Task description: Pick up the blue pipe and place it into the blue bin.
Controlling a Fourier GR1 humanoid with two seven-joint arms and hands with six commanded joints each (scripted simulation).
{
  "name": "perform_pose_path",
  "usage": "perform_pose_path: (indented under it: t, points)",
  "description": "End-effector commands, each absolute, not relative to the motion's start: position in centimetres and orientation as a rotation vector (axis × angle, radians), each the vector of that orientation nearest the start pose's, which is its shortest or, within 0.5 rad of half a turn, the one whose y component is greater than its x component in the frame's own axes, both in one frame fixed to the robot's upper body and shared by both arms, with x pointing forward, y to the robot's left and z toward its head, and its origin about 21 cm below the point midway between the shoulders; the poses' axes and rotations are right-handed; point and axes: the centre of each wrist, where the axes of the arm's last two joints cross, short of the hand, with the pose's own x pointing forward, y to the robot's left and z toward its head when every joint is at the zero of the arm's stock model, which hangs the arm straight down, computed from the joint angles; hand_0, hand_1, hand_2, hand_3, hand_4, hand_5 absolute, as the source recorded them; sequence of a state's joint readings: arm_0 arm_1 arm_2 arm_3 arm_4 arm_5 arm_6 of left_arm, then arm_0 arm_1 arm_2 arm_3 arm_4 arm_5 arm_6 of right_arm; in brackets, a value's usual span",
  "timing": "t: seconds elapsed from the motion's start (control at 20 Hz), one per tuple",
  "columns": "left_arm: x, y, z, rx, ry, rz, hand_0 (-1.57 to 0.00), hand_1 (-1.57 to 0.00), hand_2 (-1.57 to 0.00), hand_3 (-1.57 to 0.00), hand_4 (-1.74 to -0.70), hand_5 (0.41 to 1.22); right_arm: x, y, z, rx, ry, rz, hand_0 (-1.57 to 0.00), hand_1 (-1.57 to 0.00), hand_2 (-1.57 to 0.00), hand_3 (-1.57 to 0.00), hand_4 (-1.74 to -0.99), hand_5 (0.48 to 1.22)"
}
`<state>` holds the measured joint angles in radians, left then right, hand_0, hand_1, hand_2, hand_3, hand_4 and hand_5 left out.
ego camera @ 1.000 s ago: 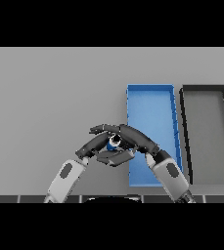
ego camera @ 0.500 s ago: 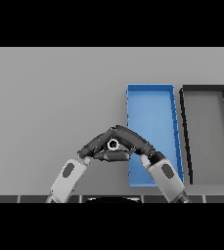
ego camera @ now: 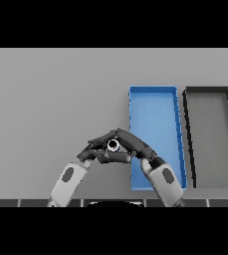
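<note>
Blue bin [ego camera: 155, 107] lies just to the right of both hands, its long axis running away from the robot. The blue pipe [ego camera: 113, 145] is pinched between the left robot hand [ego camera: 96, 151] and the right robot hand [ego camera: 134, 144], fingers curled against it from either side, its open end facing up, above the bench [ego camera: 51, 99] beside the bin's left wall. A short carry rightward should clear that wall.

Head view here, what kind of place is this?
Probably a bare sorting bench: a plain grey table carrying only a blue bin and a black bin side by side, with both hands meeting around a small pipe.
</note>
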<state>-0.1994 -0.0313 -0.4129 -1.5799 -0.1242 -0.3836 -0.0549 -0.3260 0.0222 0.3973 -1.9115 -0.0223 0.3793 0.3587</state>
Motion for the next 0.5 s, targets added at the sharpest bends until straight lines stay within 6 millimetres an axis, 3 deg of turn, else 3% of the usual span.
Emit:
perform_pose_path:
  t: [0.0, 0.1, 0.25, 0.45]
  points:
    - [26.14, 10.29, 4.34, -0.585, -1.697, -0.853, -0.94, -0.88, -0.85, -0.67, -1.41, 1.221, 24.42, -10.16, 15.13, 0.546, -1.751, 0.884, -1.56, -1.56, -1.56, -1.56, -1.497, 1.206]
    - [26.35, 10.43, 4.03, -0.607, -1.697, -0.889, -0.6, -0.56, -0.55, -0.43, -1.25, 1.221, 24.5, -10.06, 15.34, 0.533, -1.743, 0.878, -1.56, -1.56, -1.56, -1.56, -1.498, 1.211]
    - [26.67, 10.51, 4.28, -0.596, -1.65, -0.91, -0.31, -0.29, -0.28, -0.22, -1.09, 0.984, 24.34, -9.82, 15.43, 0.525, -1.751, 0.876, -1.57, -1.57, -1.57, -1.57, -1.498, 1.216]
    - [26.65, 10.77, 4.1, -0.552, -1.582, -0.914, -0.13, -0.12, -0.11, -0.09, -0.99, 0.729, 24.4, -9.7, 15.3, 0.536, -1.799, 0.862, -1.57, -1.57, -1.57, -1.57, -1.499, 1.219]
